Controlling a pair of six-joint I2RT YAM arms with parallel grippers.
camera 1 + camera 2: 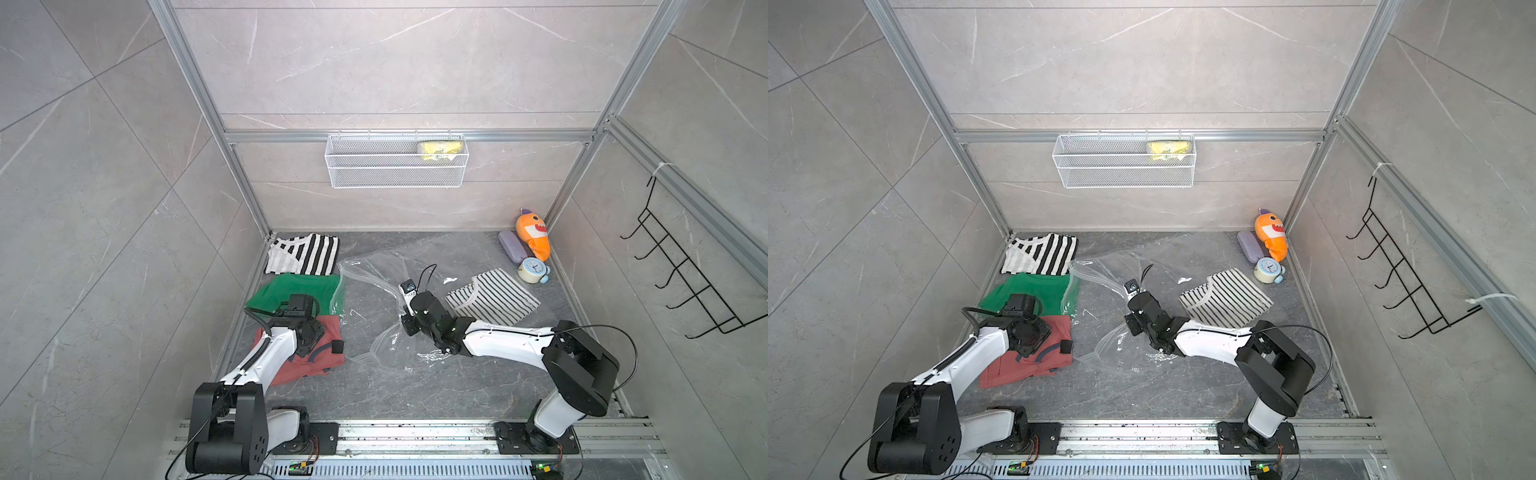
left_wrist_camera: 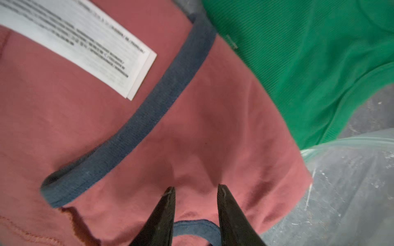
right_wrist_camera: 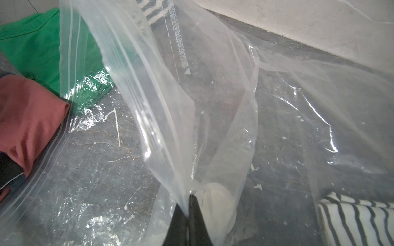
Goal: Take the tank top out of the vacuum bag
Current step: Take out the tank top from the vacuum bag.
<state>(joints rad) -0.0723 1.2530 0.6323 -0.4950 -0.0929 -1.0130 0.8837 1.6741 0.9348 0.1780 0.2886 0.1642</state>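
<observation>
Pinching vacuum bag [image 3: 149,85], tank top [image 3: 351,219] inside: right end effector [image 3: 189,197]; left end effector [image 2: 196,188] parted.

The left arm [image 1: 270,353], lower left in a top view, and the right arm [image 1: 507,343], lower right, are built alike. Each has glossy white link shells, boxy black joint housings, black cables [image 1: 254,360] and black bolted base plates [image 1: 509,442]. Matte black tapering fingers [image 2: 164,217] fill the wrist views' bottom edges.
</observation>
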